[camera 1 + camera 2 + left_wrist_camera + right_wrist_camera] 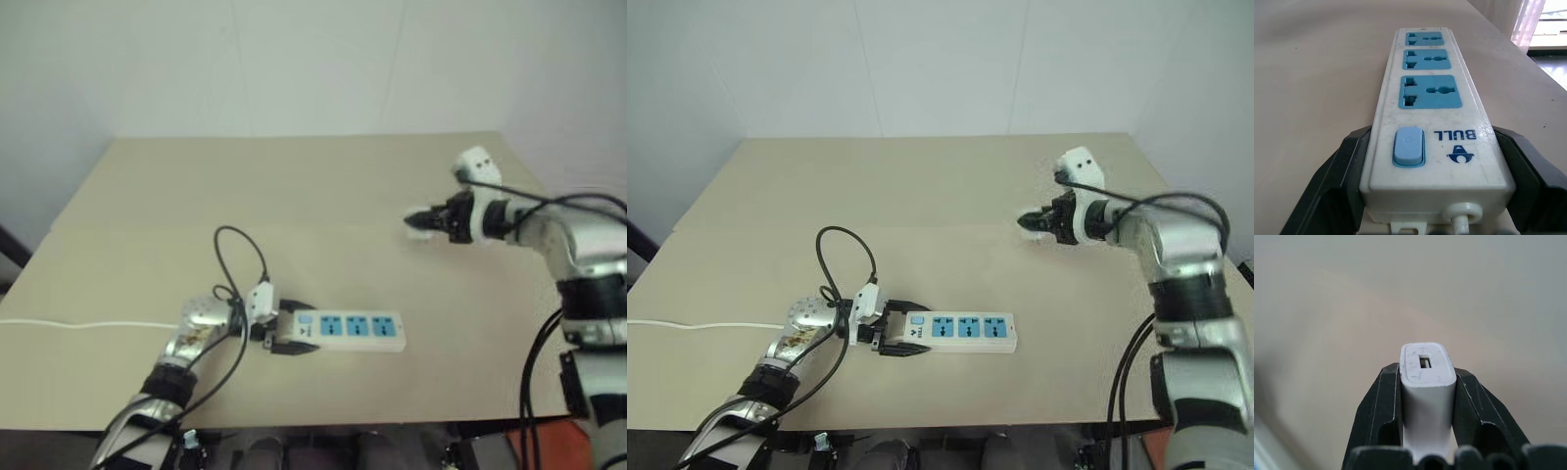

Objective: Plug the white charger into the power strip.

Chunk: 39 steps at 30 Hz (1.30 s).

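1. Right tool [1027, 221] is clamped on the white charger [1427, 382]; in the right wrist view both black fingers [1376, 411] press the charger's sides, and its port end faces toward the wrist camera.
2. Charger and right tool are lifted clear above the worktop [343, 186], on the far right side and well apart from the power strip [353, 330].
3. Left tool [890, 338] straddles the switch end of the strip; its jaws stand wide, one along each long side (left wrist view). Whether they press or merely bracket the strip, I cannot tell.
4. Strip lies flat at the near centre of the worktop, its three blue socket faces [1428, 91] up and all unoccupied. Its thin white cord [88, 324] runs off to the left.
5. Progress, judged: charger picked up and strip steadied, so roughly the first half is done.
6. Left to do: carry the charger left and nearer, over a socket, turn the prongs down, align and press in. Prongs are hidden, so the orientation needed is uncertain.
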Available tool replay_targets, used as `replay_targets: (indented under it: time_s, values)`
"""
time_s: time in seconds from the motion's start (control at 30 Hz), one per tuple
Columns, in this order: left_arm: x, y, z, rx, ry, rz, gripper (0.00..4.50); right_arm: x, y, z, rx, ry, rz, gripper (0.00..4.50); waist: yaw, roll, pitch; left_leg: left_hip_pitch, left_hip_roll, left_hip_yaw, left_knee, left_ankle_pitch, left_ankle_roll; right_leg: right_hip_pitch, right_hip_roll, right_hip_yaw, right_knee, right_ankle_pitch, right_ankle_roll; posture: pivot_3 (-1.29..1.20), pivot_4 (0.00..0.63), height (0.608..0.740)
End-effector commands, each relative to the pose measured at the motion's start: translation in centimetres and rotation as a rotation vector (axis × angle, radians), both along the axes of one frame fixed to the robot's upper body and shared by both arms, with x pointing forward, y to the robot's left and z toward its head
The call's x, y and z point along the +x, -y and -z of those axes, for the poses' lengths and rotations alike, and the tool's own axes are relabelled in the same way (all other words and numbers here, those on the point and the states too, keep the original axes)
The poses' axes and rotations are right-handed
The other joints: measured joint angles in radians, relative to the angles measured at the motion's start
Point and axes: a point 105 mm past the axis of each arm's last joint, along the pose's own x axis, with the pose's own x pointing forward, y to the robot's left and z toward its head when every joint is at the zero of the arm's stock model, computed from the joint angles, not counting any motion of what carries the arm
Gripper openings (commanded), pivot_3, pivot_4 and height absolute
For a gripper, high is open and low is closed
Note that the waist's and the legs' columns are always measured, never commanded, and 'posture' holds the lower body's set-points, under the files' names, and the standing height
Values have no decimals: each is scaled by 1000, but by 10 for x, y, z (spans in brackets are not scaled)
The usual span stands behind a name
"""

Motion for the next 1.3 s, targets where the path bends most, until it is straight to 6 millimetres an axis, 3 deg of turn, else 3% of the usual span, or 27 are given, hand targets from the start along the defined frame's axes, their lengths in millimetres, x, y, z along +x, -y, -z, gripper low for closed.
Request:
replay_targets:
  time_s: [0.03,0.27,0.33,0.53,1.07,1.3]
  values:
    - [5,-4,10,46,-33,-50,3288,-25,-28,-19,132,217,-177,1111,-1,0,0,0,0,0,0,0,0,1,0,0,0,0,0,0,150,740]
    - [9,-7,7,50,-28,-68,3288,-61,-65,11,256,283,-427,1111,-4,0,0,3,0,-2,1,0,0,1,1,2,2,0,0,0,150,740]
    - [9,-9,6,54,-27,-70,3288,-70,-76,29,246,262,-511,1111,-5,0,0,4,1,-1,0,0,0,2,2,2,2,0,0,0,150,740]
    - [8,-12,7,83,-32,-47,3288,-75,-92,65,186,252,-615,1111,-7,0,0,5,2,-1,0,0,0,2,3,2,2,1,-1,0,150,740]
    - [6,-7,10,82,-31,-28,3288,-75,-118,84,179,211,-743,1111,-7,0,0,7,4,-1,0,0,0,2,5,3,3,1,-2,0,150,740]
    - [5,-7,10,80,-32,-30,3288,-66,-122,87,192,214,-722,1111,-7,0,0,7,4,-1,0,0,0,1,5,3,3,2,-2,0,150,740]
